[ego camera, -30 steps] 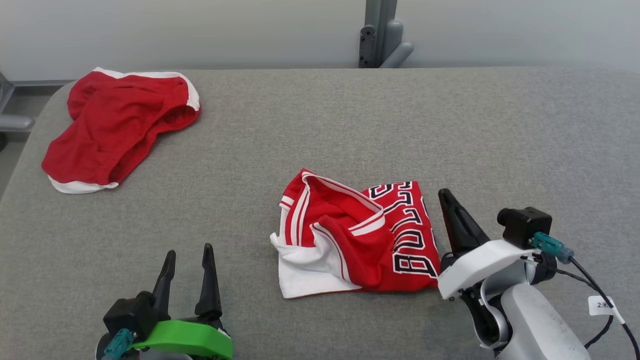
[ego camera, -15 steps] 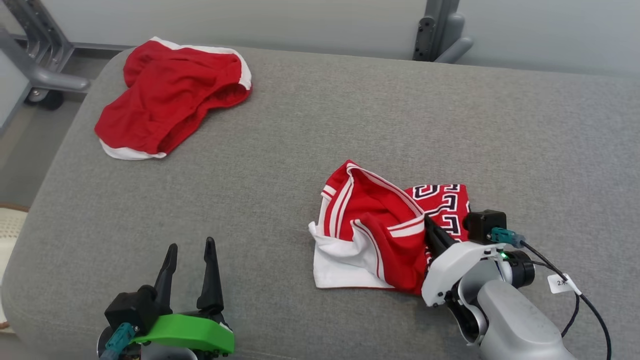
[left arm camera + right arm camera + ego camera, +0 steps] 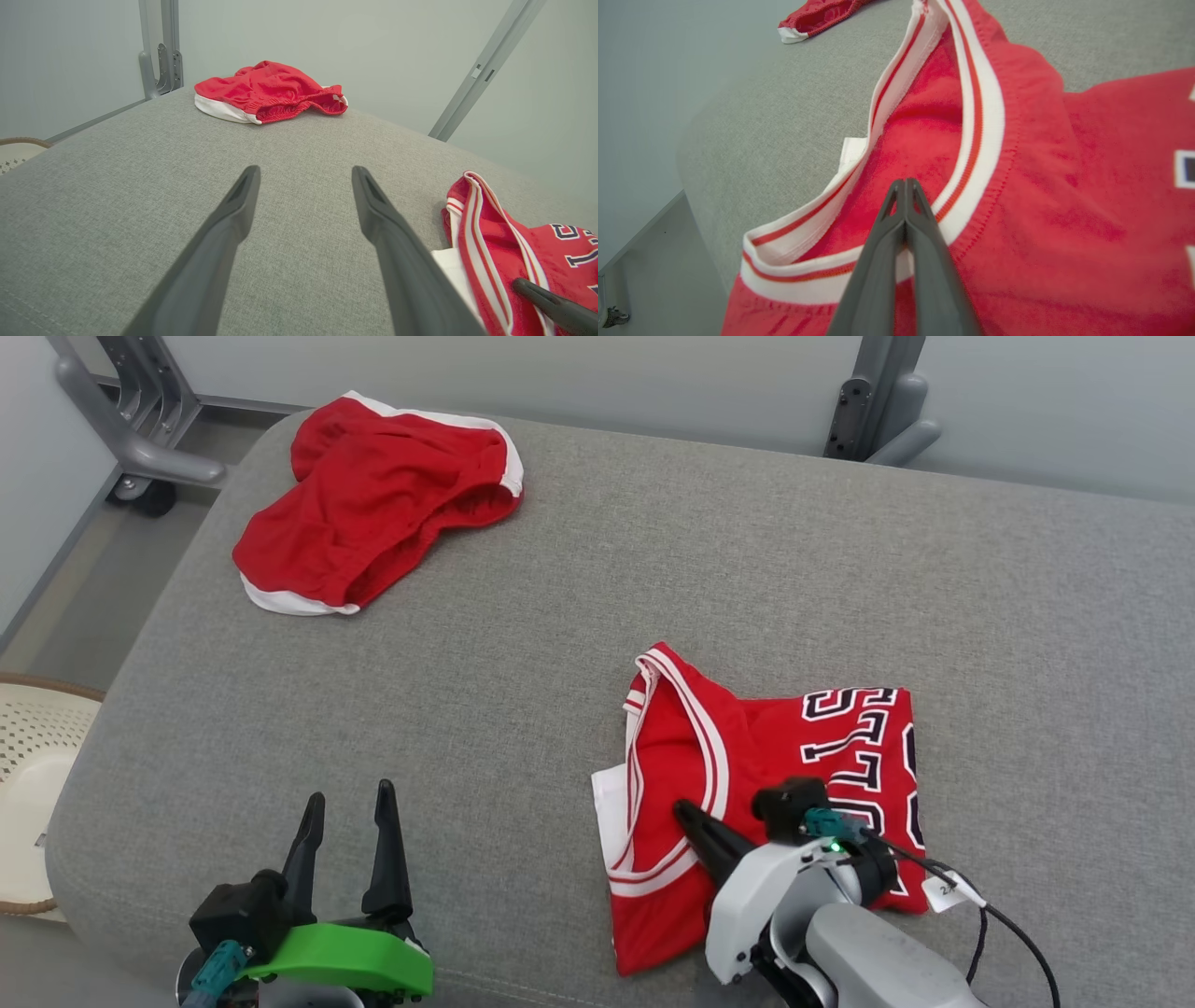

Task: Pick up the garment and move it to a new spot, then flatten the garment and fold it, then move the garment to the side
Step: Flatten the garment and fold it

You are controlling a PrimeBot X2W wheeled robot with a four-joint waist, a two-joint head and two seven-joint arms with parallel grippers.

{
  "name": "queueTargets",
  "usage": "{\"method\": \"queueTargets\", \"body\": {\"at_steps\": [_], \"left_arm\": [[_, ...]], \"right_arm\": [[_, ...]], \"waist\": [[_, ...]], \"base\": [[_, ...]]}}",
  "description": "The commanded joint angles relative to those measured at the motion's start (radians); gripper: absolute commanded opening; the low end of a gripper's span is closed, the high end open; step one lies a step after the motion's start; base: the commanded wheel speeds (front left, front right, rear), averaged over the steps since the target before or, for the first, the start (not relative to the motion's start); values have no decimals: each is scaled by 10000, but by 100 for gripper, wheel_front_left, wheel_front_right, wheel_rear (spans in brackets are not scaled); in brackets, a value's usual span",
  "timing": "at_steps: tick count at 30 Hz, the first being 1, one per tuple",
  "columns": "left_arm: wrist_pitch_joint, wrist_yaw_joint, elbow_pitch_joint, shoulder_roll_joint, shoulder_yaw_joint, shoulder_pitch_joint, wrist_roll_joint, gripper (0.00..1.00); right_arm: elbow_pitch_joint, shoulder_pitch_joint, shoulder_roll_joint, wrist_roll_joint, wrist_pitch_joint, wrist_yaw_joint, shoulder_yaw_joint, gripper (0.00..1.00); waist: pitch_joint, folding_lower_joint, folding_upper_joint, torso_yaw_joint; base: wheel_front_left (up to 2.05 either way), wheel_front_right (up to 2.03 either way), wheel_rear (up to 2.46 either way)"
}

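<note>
Right gripper point(image 3: 906, 184): seen rising from the bottom centre of the frame, both dark fingers pressed together, nothing seen between them.
Tip position: over red fabric inside the loop of striped trim; contact cannot be confirmed.
Jersey point(image 3: 1031, 196): red, spread across the centre and right; part of a letter is noted at the right edge.
Trim point(image 3: 985, 121): white with red stripes, looped from top centre to lower left.
Surface point(image 3: 784, 107): grey woven padding, left of the Jersey.
Second garment point(image 3: 812, 16): red with a white hem, upper left, well apart from the Jersey.
</note>
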Motion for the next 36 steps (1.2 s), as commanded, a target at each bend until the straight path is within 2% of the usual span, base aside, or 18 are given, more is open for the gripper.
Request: {"method": "queueTargets", "body": {"at_steps": [1,5,9,17,22,28,33,36], "left_arm": [[-3,-3,-30,8,37,75,14,100],[-3,24,-51,8,21,113,-10,100],[-3,27,-27,8,12,151,-8,100],[-3,-11,-63,8,-91,136,51,100],[-3,-105,-24,10,-243,-84,93,100],[-3,-50,-97,11,-487,-251,-41,100],[-3,37,-153,8,-608,-267,-168,100],[-3,56,-136,8,-613,-276,-238,100]], "right_arm": [[2,-129,-31,48,-55,-1,381,0],[115,-232,-31,164,-173,-1,1228,0],[49,-417,-31,400,-324,-1,1545,0],[-546,-788,-391,183,-382,-1,377,0],[-90,-1246,-536,-80,-386,-1,-258,0],[1400,-2070,-574,-458,-386,-1,-866,0],[2538,-2576,-367,-542,-386,-1,-733,0],[2785,-2692,-279,-485,-387,-1,-595,0]], "waist": [[-9,0,55,-41],[-27,0,55,-155],[-73,0,55,-295],[-64,0,55,-389],[90,0,55,5],[394,0,55,854],[629,0,55,1511],[686,0,55,1697]], "base": [[0,0,0],[0,0,0],[0,0,0],[0,0,0],[0,0,0],[0,0,0],[0,0,0],[0,0,0]]}}
